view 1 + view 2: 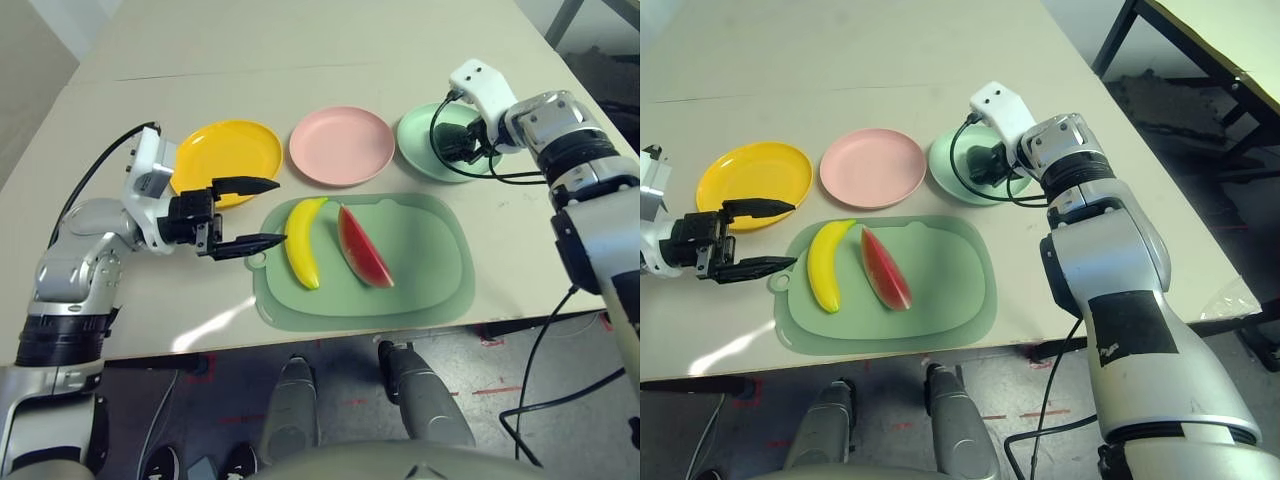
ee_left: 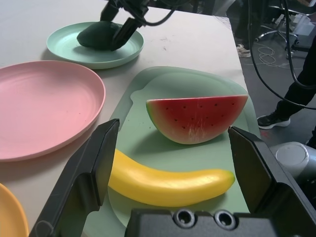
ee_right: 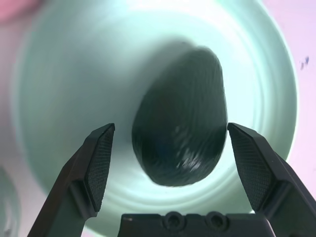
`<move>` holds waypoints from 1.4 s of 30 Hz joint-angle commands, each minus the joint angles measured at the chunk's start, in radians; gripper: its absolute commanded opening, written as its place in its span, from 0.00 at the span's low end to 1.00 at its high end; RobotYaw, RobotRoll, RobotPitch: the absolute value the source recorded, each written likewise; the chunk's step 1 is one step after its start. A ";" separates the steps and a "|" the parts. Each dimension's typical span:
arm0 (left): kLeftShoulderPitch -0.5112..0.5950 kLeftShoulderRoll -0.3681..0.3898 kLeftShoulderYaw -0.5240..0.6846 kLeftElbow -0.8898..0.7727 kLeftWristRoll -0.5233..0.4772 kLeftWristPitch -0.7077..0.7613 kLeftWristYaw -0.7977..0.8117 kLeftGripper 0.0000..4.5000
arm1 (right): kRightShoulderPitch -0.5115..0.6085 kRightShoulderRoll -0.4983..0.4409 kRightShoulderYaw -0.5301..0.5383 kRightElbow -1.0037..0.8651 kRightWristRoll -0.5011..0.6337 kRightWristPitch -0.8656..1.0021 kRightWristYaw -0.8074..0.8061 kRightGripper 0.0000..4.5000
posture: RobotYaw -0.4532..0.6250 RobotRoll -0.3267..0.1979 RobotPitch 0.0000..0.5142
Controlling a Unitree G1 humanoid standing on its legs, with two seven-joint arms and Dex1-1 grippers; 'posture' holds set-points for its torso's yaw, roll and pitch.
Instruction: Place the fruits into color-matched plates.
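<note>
Both forearms are chunky silver metal with black ribbed bands at the joints. Each wrist has a white camera housing with thin black cables looping off it. The left end effector (image 1: 262, 213) and right end effector (image 3: 170, 148) have tapered black fingers with textured pads, plus two small screws at the base.

avocado (image 3: 180, 118): dark green, lying in mint green plate (image 3: 256, 64), between right end effector (image 3: 168, 133) fingers | banana (image 1: 303, 241), watermelon wedge (image 1: 362, 247): side by side just beyond left end effector (image 1: 255, 213) | yellow plate (image 1: 230, 155), pink plate (image 1: 341, 145): bare
</note>
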 commanded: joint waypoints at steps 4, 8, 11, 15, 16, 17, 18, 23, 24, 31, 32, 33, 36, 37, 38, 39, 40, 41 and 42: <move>-0.008 0.011 0.011 0.013 -0.002 -0.005 -0.039 1.00 | 0.009 -0.046 0.062 -0.304 -0.031 -0.119 0.394 0.99 | 0.35 0.62 0.48; -0.012 0.005 0.007 0.013 0.002 -0.009 -0.047 1.00 | 0.146 -0.135 0.058 -0.599 0.005 -0.212 0.557 0.99 | 0.35 0.62 0.48; -0.012 0.012 0.006 0.023 0.004 -0.013 -0.065 1.00 | 0.243 -0.227 0.083 -0.784 0.011 -0.511 0.654 0.99 | 0.34 0.62 0.49; -0.025 0.013 0.002 0.050 0.012 -0.021 -0.084 1.00 | 0.258 -0.255 0.111 -0.855 0.044 -0.848 0.707 0.99 | 0.33 0.62 0.48; -0.028 0.012 0.001 0.055 0.014 -0.024 -0.087 1.00 | 0.255 -0.252 0.119 -0.864 0.056 -0.916 0.709 0.99 | 0.33 0.62 0.48; -0.030 0.011 0.001 0.059 0.016 -0.027 -0.089 1.00 | 0.251 -0.246 0.127 -0.875 0.064 -0.989 0.709 0.99 | 0.33 0.62 0.48; -0.030 0.011 0.000 0.062 0.018 -0.028 -0.091 1.00 | 0.246 -0.240 0.137 -0.885 0.075 -1.049 0.709 0.99 | 0.33 0.62 0.48; -0.023 0.007 0.000 0.059 0.019 -0.033 -0.092 1.00 | 0.219 -0.191 0.160 -0.895 0.119 -1.217 0.709 0.99 | 0.34 0.62 0.47; -0.019 0.008 0.001 0.058 0.019 -0.035 -0.092 1.00 | 0.205 -0.176 0.165 -0.891 0.124 -1.241 0.706 0.99 | 0.34 0.62 0.47; -0.004 0.017 0.009 0.052 0.018 -0.040 -0.094 1.00 | 0.153 -0.127 0.217 -0.881 0.155 -1.391 0.705 0.99 | 0.35 0.62 0.47; -0.004 0.018 0.009 0.053 0.018 -0.040 -0.094 1.00 | 0.149 -0.128 0.228 -0.879 0.157 -1.409 0.707 0.99 | 0.35 0.62 0.47; -0.004 0.019 0.009 0.054 0.018 -0.041 -0.095 1.00 | 0.146 -0.130 0.238 -0.879 0.161 -1.422 0.707 0.99 | 0.35 0.62 0.47; -0.003 0.020 0.011 0.057 0.019 -0.042 -0.095 1.00 | 0.150 -0.138 0.274 -0.904 0.186 -1.444 0.709 0.99 | 0.35 0.62 0.47; -0.003 0.021 0.011 0.057 0.019 -0.042 -0.095 1.00 | 0.153 -0.142 0.285 -0.919 0.196 -1.444 0.709 0.99 | 0.35 0.62 0.47; -0.002 0.021 0.012 0.058 0.019 -0.042 -0.095 1.00 | 0.156 -0.142 0.296 -0.935 0.203 -1.441 0.709 0.99 | 0.35 0.62 0.47; -0.002 0.021 0.013 0.059 0.019 -0.042 -0.095 1.00 | 0.156 -0.140 0.304 -0.945 0.208 -1.438 0.708 0.99 | 0.35 0.62 0.47; -0.002 0.021 0.013 0.060 0.018 -0.042 -0.095 1.00 | 0.153 -0.132 0.310 -0.949 0.207 -1.437 0.705 0.99 | 0.35 0.62 0.47; -0.001 0.021 0.013 0.061 0.019 -0.042 -0.095 1.00 | 0.148 -0.118 0.316 -0.947 0.200 -1.440 0.697 0.99 | 0.35 0.62 0.47; -0.001 0.021 0.013 0.063 0.019 -0.043 -0.095 1.00 | 0.144 -0.105 0.321 -0.945 0.195 -1.441 0.692 0.99 | 0.36 0.62 0.48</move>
